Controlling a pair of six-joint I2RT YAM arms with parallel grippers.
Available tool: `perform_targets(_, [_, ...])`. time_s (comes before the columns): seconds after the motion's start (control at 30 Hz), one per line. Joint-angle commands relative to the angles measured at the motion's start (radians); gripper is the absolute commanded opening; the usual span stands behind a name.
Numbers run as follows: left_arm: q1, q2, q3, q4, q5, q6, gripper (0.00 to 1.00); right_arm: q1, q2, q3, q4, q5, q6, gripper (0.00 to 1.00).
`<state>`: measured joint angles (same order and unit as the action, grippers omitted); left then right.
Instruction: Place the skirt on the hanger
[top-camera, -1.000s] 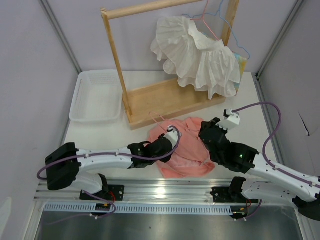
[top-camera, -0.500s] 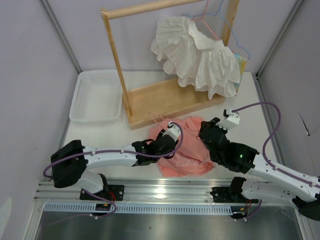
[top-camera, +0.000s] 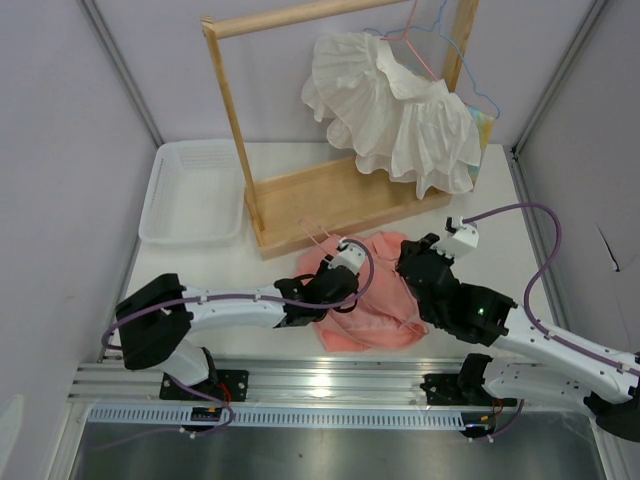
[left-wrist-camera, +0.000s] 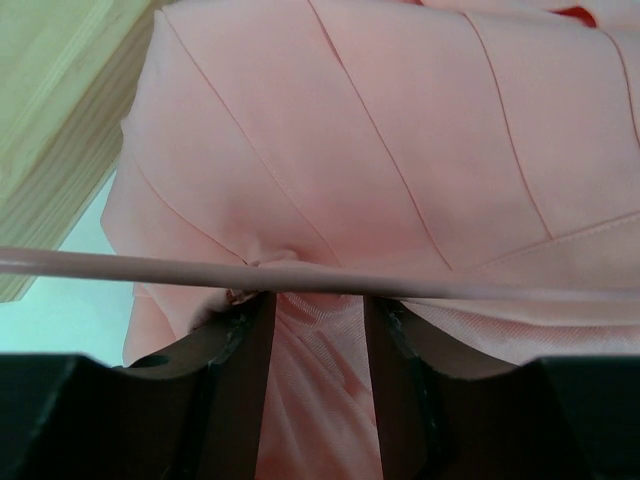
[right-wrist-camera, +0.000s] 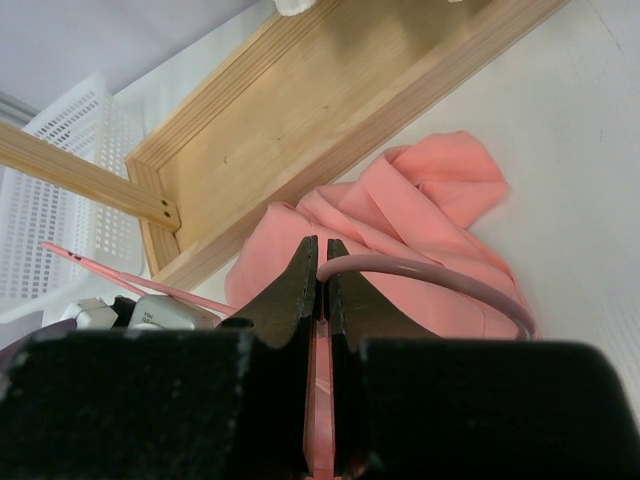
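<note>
The salmon-pink skirt (top-camera: 375, 300) lies crumpled on the table in front of the wooden rack. The pale-pink wire hanger lies across it, with its long hook (top-camera: 313, 238) pointing toward the rack. My left gripper (top-camera: 335, 283) is at the skirt's left side. In the left wrist view it (left-wrist-camera: 318, 300) is closing on a puckered fold of the skirt (left-wrist-camera: 380, 130), and the hanger wire (left-wrist-camera: 120, 262) crosses just past the fingertips. My right gripper (top-camera: 415, 268) is at the skirt's right side. In the right wrist view it (right-wrist-camera: 322, 245) is shut on the hanger wire (right-wrist-camera: 440, 275) above the skirt (right-wrist-camera: 430, 200).
A wooden rack (top-camera: 330, 195) stands behind the skirt, with a white ruffled garment (top-camera: 395, 100) hanging on it from a pink hanger (top-camera: 420, 45), beside a light-blue hanger (top-camera: 478, 95). A white basket (top-camera: 195, 190) sits at the back left.
My left gripper has moved toward the rack over the skirt's left part, and the skirt's left edge has drawn in. The right arm has barely moved.
</note>
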<state>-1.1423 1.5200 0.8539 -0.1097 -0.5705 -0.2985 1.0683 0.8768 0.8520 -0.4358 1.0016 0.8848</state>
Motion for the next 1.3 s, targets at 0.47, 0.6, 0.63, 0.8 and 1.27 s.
perform_targets(0.47, [0.049,-0.012,0.08,0.025,0.059,-0.034,0.0,-0.005,-0.016,0.001,0.032,0.042,-0.009,0.0])
perform_targets(0.6, [0.073,-0.066,0.109,-0.024,0.197,-0.036,0.0,-0.008,-0.013,0.002,0.031,0.04,-0.017,0.0])
perform_targets(0.63, [0.079,-0.079,0.111,-0.034,0.214,-0.037,0.0,-0.008,-0.015,0.002,0.032,0.04,-0.018,0.0])
perform_targets(0.8, [0.088,-0.07,0.102,-0.061,0.254,-0.013,0.04,-0.016,-0.015,-0.001,0.042,0.028,-0.026,0.0])
perform_targets(1.27, [0.029,-0.057,0.043,-0.102,0.255,-0.045,0.09,-0.022,-0.013,-0.007,0.035,0.008,-0.017,0.0])
